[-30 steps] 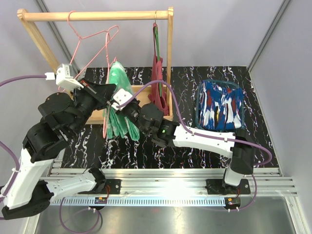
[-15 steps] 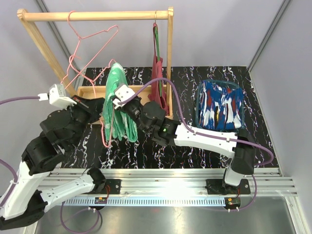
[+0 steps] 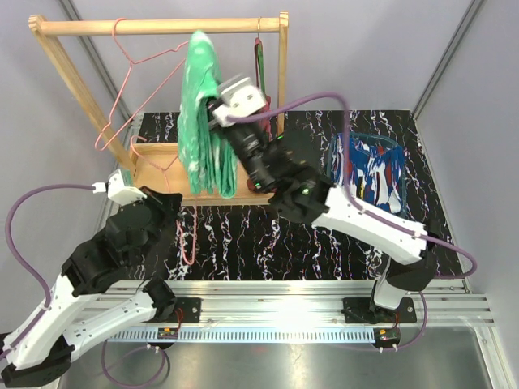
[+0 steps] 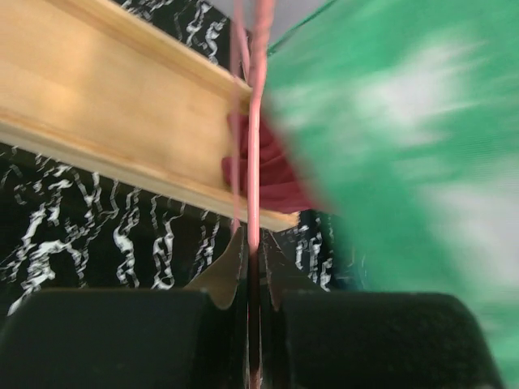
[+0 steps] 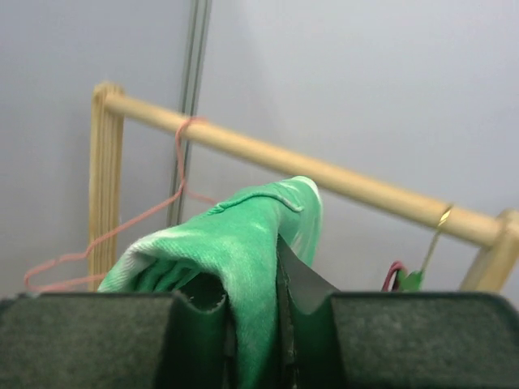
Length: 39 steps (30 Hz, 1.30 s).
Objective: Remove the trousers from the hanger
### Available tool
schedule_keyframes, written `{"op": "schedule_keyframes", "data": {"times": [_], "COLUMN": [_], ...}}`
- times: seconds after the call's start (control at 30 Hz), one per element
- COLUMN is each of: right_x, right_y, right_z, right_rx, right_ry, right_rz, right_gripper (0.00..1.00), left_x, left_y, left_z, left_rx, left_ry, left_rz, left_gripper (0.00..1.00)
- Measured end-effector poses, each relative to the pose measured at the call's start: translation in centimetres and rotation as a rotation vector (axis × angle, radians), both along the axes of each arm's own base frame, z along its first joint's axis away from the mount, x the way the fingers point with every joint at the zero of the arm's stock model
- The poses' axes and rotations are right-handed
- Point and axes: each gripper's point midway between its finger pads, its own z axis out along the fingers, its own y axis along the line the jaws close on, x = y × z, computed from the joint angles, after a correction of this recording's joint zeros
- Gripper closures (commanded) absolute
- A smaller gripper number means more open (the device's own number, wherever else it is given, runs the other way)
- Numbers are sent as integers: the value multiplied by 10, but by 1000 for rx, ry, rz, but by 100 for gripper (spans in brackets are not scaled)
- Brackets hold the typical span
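The green trousers [image 3: 203,121], mottled white, hang in a long fold from my right gripper [image 3: 214,109], raised near the rack's top rod. In the right wrist view my right gripper [image 5: 251,285] is shut on a fold of the green trousers [image 5: 235,243]. My left gripper [image 3: 169,203] sits low by the rack's base. It is shut on the wire of the pink hanger [image 4: 254,162], whose hook is off the rod [image 3: 118,29]. The blue trousers [image 3: 369,174] lie folded on the table at the right.
The wooden rack [image 3: 162,26] stands at the back left with its base beam [image 4: 113,121] close to my left gripper. A red and green hanger [image 3: 259,73] hangs by the rack's right post. The table has a black marbled top [image 3: 268,243].
My right gripper closed on the green trousers and lifted them up and back, from low on the hanger to the rod's height. The left arm drew the pink hanger down and nearer.
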Motion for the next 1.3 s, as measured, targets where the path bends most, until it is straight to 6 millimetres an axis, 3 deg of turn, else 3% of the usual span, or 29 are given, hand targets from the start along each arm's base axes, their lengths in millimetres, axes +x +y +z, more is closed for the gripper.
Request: {"op": "schedule_keyframes", "data": {"times": [0.17,0.3,0.4,0.5,0.67,0.9,1.1,1.3], "right_x": [-17,-28,-31,-25,1,30,41,37], "right_y": [-60,-130,-178,-222,-290,-367,-403,-425], "right_z": [90,144,160,155,109,-8,-119,-192], "right_rx": [140,226,256,231,125,-48,-213,-337], "right_ry": [-61,-89,-94,-69,11,159,293,380], "right_rz": [-38,-151,-265,-411,-698,-1028,-1217,-1322], "right_gripper": [100,100,100,100,100,100,100,100], "left_x": [-3,-4,-3,-2,3,6,6,6], "left_y": [4,8,9,9,7,7,8,9], "left_z": [-23,-33,-40,-46,-51,-51,-49,-57], "left_rx": [30,70,125,192,284,362,395,416], "left_ry": [50,66,68,77,84,70,52,50], "left_rz": [9,19,7,-9,-35,-64,-78,-84], "left_gripper": [100,100,100,100,100,100,100,100]}}
